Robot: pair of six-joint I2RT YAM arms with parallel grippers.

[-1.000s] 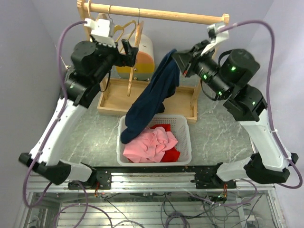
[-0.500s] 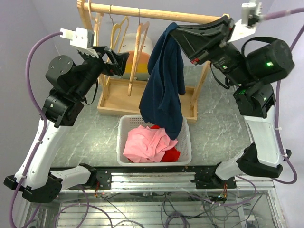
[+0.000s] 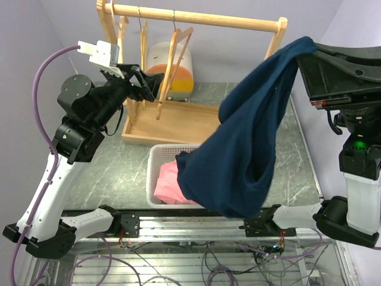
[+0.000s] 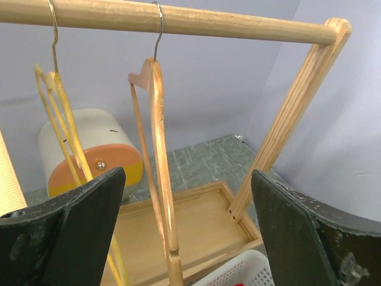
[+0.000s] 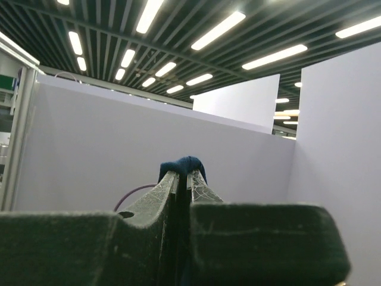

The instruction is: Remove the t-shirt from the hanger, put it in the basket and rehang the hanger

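- Top view: a grey-green marble table (image 3: 119, 173) sits between lavender walls. At the back is a wooden clothes rack (image 3: 196, 18) on a wooden tray base (image 3: 190, 122).
- Bare wooden hangers (image 3: 172, 59) hang on the left half of the rail, with a white-and-orange cylinder (image 3: 178, 71) behind them.
- The navy blue t-shirt (image 3: 250, 149) is off the hangers and clear of the rack. It dangles in the air at front right, pinched at its top by the right gripper (image 3: 305, 55).
- The shirt's lower folds droop in front of a white plastic basket (image 3: 153, 173) and hide its right part. A pink cloth (image 3: 166, 185) lies inside.
- The left gripper (image 3: 146, 83) is raised just beside the hangers, apart from them.
- Left wrist view: the black fingers (image 4: 65, 232) are spread wide with nothing between them. One wooden hanger hangs bare straight ahead on the rail, and a yellowish one hangs to its left. The cylinder, the tray and a basket corner lie beyond.
- Right wrist view: the camera points up at ceiling strip lights and lavender partitions. The fingers are pressed together, and a small navy tuft of the shirt pokes out at the tips.
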